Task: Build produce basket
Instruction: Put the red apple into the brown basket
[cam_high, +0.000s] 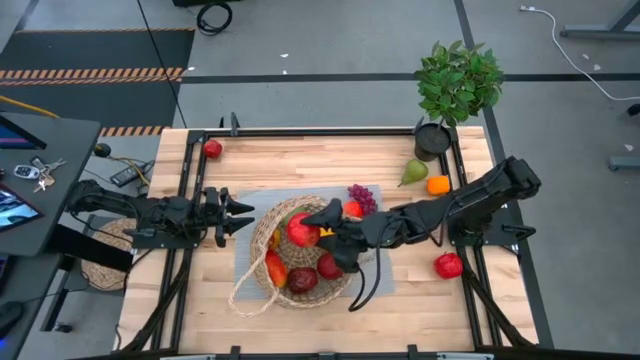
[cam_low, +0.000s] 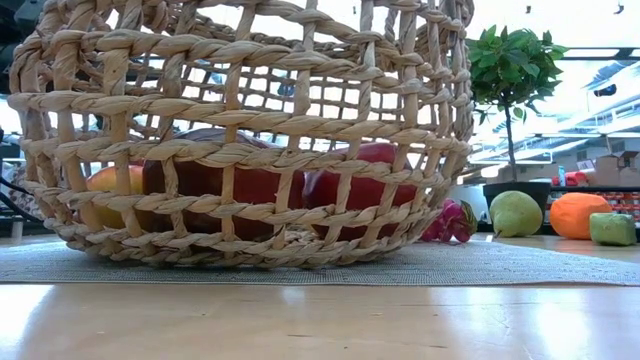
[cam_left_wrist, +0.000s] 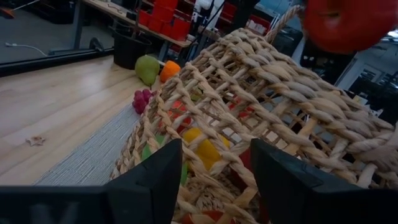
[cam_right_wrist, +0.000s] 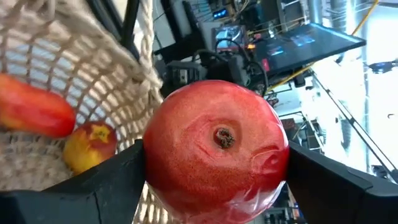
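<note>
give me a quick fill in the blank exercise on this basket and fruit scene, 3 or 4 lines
1. The right pincer holds a ____ apple over the basket.
2. The green pear lies beside the ____ near the potted plant.
3. The purple grapes lie ____ the basket, on the grey mat.
4. The left pincer is at the basket's ____ side as seen from above.

Missing words: red; orange; outside; left

You're looking at a pale wooden slatted table (cam_high: 300, 160) on a grey concrete floor (cam_high: 330, 40), striped black-and-orange hazard mats (cam_high: 95, 60) to one side, bright daylight behind the leafy green potted plant (cam_low: 515, 70).
</note>
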